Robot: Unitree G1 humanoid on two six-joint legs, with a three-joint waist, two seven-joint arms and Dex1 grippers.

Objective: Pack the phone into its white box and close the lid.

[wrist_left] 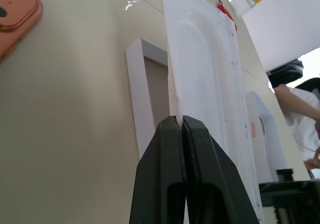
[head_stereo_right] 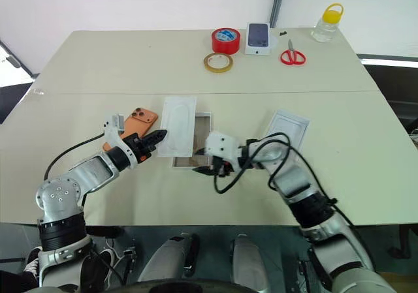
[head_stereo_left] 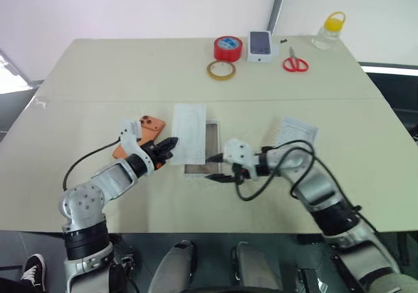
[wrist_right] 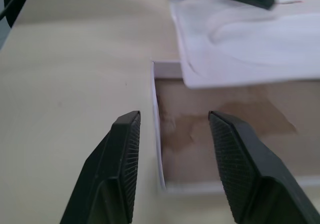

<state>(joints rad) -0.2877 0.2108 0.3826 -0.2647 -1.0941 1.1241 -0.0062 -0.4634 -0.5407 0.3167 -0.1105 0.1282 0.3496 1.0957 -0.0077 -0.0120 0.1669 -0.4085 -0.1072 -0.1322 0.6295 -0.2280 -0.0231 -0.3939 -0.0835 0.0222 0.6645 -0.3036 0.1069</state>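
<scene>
The flat white insert (head_stereo_left: 188, 131) with an oval recess hangs tilted over the white box (head_stereo_right: 203, 136), and my left gripper (head_stereo_left: 171, 144) is shut on its near left edge (wrist_left: 179, 121). The insert hides the far part of the box's brownish floor (wrist_right: 225, 129). My right gripper (head_stereo_left: 219, 168) is open at the box's near end, with one finger (wrist_right: 125, 149) over the table and the other over the floor, holding nothing. The orange phone (head_stereo_left: 147, 126) lies on the table to the left, behind my left gripper. The white lid (head_stereo_right: 287, 126) rests on the table to the right of the box.
Along the table's far edge stand a red tape roll (head_stereo_left: 228, 47), a yellowish tape ring (head_stereo_left: 221, 70), a small white box printed with a phone picture (head_stereo_left: 259, 45), red scissors (head_stereo_left: 295, 62) and a yellow-capped bottle (head_stereo_left: 328, 32). A person (wrist_left: 300, 99) is beyond the table.
</scene>
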